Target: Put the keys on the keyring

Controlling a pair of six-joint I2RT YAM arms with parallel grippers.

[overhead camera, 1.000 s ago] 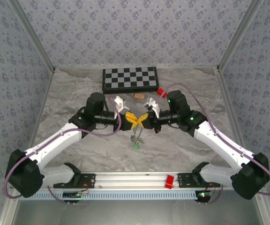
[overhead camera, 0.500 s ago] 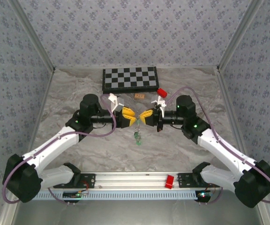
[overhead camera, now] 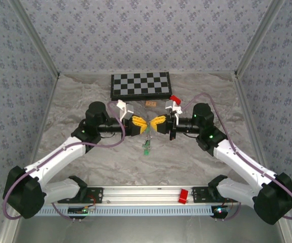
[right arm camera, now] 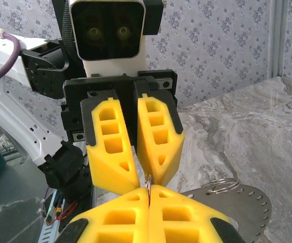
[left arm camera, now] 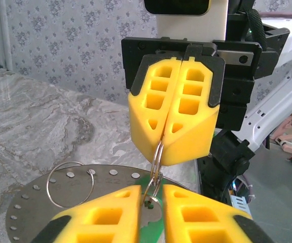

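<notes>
left gripper (overhead camera: 139, 125): raised over the marble table (overhead camera: 75, 106) and pointing right, its tips almost meeting its partner's. its yellow fingers (left arm camera: 105, 215) stand a narrow slot apart. the ring's lower arc and one key (left arm camera: 152, 215) sit in that slot, and no firm pinch on either can be made out.
keyring (left arm camera: 157, 152): in the air between the two grippers, seen edge-on as a thin steel loop. its top arc is clamped and its lower arc runs down into the left fingers' slot.
keyring handling: judged light, stiff and slightly springy, made of smooth wire that could twist or slide if pinched at a single point. a grip across the flat of the loop, away from where a key must enter, looks safest.
keys (overhead camera: 147, 147): a small green-headed bunch dangling just below the meeting point, clear of the table. whether they are already threaded cannot be told.
keys handling: judged very light, rigid, tiny and slick, and free to swing. the plastic head is the broadest part, so it is best pinched by its flat faces.
right gripper (left arm camera: 165, 146): facing left, fingers pressed fully together on the top of the keyring, the wire emerging from their seam.
</notes>
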